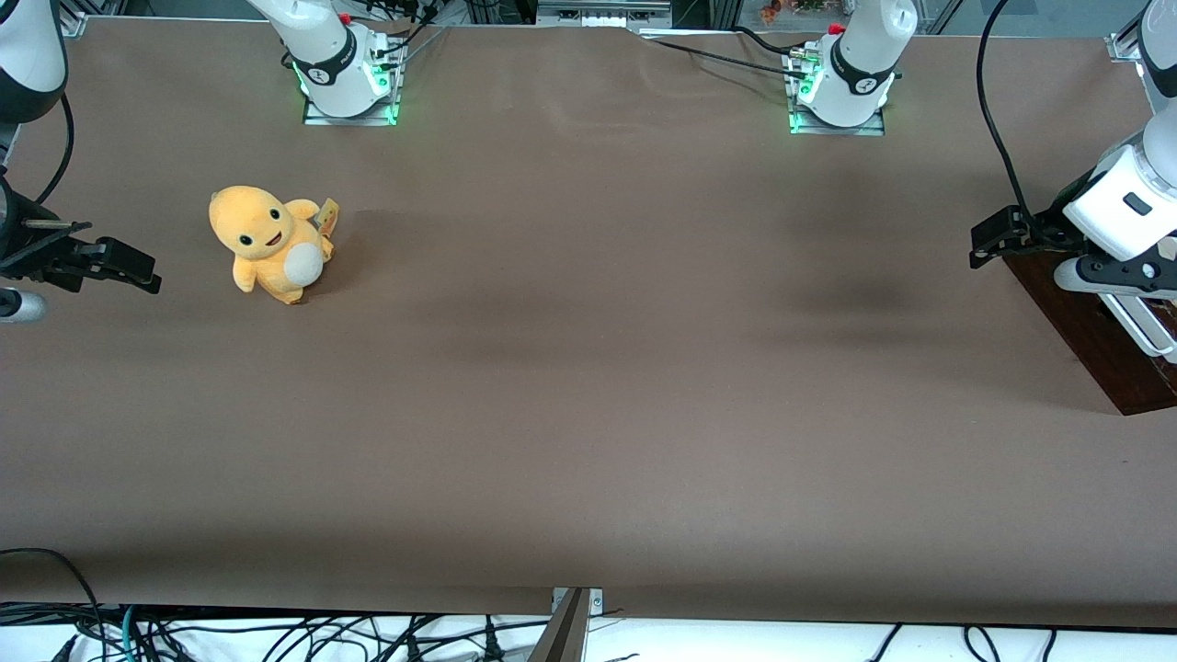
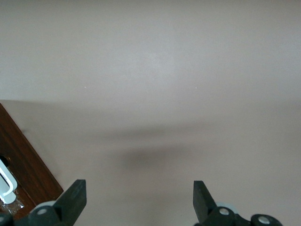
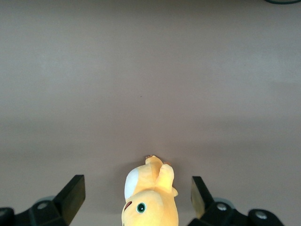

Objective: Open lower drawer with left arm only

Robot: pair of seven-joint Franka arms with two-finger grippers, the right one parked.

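The drawer [image 1: 1099, 340] sits at the working arm's end of the bench [image 1: 588, 386], cut off by the edge of the front view. Only a dark reddish-brown wood slab and part of a white bar handle [image 1: 1145, 326] show there. Whether it is shut or pulled out cannot be told from here. The left arm [image 1: 1126, 207] hangs over that same end, its white wrist above the wood and a black cable trailing up from it. The tool [image 1: 993, 241] is the black part sticking out from the wrist toward the middle of the bench, above the brown surface and just beside the wood's corner. Toward the parked arm's end, well apart from all this, an orange plush toy [image 1: 268, 243] lies on the bench.

In the left wrist view, the tool [image 2: 139, 197] has its two black fingers [image 2: 74, 197] spread wide, with nothing between them but bare bench [image 2: 155, 84]. The wood of the drawer [image 2: 23, 160] shows beside one finger, with a bit of the white handle [image 2: 5, 184] on it. The fingers touch neither.

In the right wrist view, the toy [image 3: 149, 195] lies on the bench [image 3: 150, 70].
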